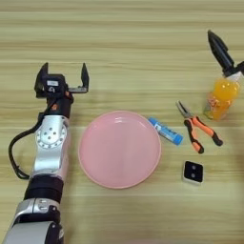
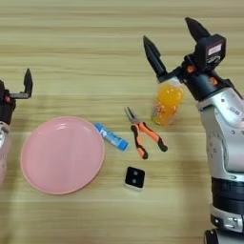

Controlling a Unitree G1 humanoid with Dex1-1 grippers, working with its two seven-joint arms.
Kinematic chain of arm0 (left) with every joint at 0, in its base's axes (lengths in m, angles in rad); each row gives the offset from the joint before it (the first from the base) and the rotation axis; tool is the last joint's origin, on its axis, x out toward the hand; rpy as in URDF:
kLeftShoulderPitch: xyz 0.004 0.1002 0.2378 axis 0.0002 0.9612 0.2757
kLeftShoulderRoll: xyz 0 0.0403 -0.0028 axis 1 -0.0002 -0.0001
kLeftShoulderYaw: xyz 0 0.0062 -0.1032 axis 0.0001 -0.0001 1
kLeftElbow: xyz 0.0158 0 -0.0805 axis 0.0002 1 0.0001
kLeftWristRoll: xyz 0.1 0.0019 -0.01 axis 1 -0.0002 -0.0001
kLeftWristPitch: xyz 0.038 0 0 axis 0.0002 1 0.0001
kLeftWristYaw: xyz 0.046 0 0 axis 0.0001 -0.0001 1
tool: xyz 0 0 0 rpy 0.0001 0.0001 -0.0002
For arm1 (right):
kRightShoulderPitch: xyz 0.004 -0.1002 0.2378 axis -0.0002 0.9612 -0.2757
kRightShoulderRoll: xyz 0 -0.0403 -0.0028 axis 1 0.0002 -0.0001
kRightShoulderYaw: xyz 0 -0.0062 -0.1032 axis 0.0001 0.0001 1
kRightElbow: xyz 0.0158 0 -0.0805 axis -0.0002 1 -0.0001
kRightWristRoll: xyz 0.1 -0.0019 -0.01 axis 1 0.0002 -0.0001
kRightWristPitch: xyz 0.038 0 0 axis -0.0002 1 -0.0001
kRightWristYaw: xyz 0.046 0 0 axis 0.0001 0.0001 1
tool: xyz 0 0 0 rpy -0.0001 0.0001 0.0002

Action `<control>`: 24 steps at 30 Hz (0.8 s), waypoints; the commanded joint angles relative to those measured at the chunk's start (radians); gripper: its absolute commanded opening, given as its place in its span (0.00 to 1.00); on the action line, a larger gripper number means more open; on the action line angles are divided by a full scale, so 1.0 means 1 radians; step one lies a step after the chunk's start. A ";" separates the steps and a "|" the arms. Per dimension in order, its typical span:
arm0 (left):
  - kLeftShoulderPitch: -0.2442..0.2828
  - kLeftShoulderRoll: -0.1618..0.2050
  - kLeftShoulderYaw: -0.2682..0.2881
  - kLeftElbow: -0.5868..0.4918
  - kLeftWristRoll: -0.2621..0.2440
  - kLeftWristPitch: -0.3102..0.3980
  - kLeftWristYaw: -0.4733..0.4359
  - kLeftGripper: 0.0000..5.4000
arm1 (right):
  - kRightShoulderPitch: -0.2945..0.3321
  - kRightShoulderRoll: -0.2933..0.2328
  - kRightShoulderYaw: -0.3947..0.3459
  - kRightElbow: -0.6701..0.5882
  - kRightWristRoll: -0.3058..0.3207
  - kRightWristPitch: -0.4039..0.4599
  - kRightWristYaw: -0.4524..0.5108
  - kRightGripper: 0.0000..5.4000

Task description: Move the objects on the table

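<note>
A striped, light-brown wooden worktop (image 1: 124,28) carries five small items between two robot arms. The right hand (image 2: 174,45), its two pointed black fingers spread wide, hovers just above the white cap of a small translucent orange-drink bottle (image 2: 167,106), which stands upright right of centre; whether a finger touches the cap cannot be told. The left hand (image 1: 64,76) hangs over bare wood at the left, its black fingers also wide apart and holding nothing. A smooth, round pink plate (image 1: 119,148) lies flat near the middle. Just beside its right rim rests a slim blue-and-white tube (image 1: 165,131), then orange-handled pliers (image 1: 198,127) with metal jaws. A small black square block (image 1: 192,172) sits below the pliers.
</note>
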 commanded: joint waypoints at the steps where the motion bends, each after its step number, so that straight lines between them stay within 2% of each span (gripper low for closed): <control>1: 0.001 0.006 -0.005 0.008 0.006 0.002 -0.006 1.00 | -0.025 -0.008 -0.017 0.044 -0.011 0.026 -0.039 1.00; 8: 0.002 0.007 -0.002 0.009 0.005 0.001 -0.006 1.00 | -0.004 -0.030 -0.004 0.076 0.014 0.105 -0.012 1.00; 24: 0.005 0.004 -0.004 0.008 0.004 0.003 -0.006 1.00 | -0.007 -0.043 0.028 0.269 -0.046 0.083 0.026 1.00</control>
